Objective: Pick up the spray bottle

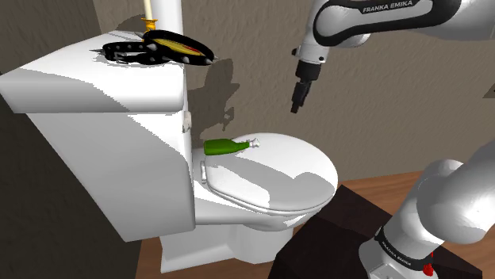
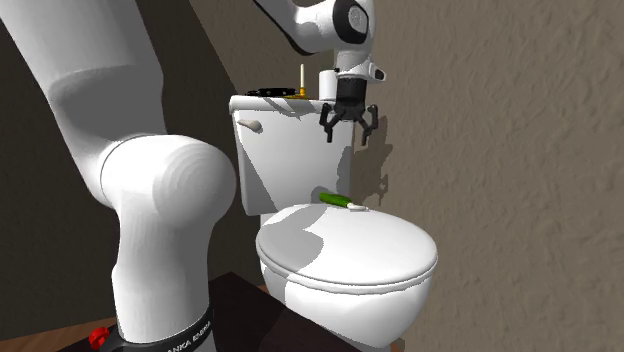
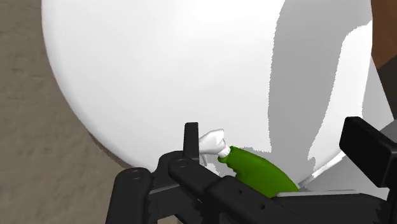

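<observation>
A green spray bottle [image 1: 224, 147] with a white nozzle lies on its side on the shut white toilet lid [image 1: 274, 174], close to the hinge and the tank. In the second exterior view the bottle [image 2: 338, 200] lies at the lid's [image 2: 345, 255] back edge. My black gripper [image 1: 297, 101] hangs in the air well above the lid, a little to the shoulder view's right of the bottle, pointing down. Its fingers stand apart around nothing [image 2: 348, 122]. In the wrist view the bottle [image 3: 257, 173] lies below the gripper [image 3: 275, 132], partly hidden by the hand.
The white tank [image 1: 103, 91] rises beside the bottle, with a black spiked ring [image 1: 159, 49] and a yellow-based white post [image 1: 151, 22] on top. A beige wall [image 1: 381, 87] stands close behind. My dark stand [image 1: 329, 238] sits in front of the bowl on a brown floor.
</observation>
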Tool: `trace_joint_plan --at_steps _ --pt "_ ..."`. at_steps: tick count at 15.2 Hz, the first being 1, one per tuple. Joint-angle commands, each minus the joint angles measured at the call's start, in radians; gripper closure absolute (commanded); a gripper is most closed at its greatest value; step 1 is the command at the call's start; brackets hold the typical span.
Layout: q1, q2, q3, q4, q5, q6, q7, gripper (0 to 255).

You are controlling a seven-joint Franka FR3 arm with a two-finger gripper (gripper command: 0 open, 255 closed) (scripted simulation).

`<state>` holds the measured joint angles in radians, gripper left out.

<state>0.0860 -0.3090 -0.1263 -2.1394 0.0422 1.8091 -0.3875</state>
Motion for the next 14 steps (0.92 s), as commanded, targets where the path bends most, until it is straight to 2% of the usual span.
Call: trace_joint_plan --at_steps 1,7,14 --pt "0.017 0.083 -0.005 0.041 0.012 0.025 -0.066 0" --pt "0.05 0.316 0.0 0.18 0.046 0.065 -0.249 0" --pt "0.074 0.577 0.043 0.375 0.066 0.073 -0.428 0"
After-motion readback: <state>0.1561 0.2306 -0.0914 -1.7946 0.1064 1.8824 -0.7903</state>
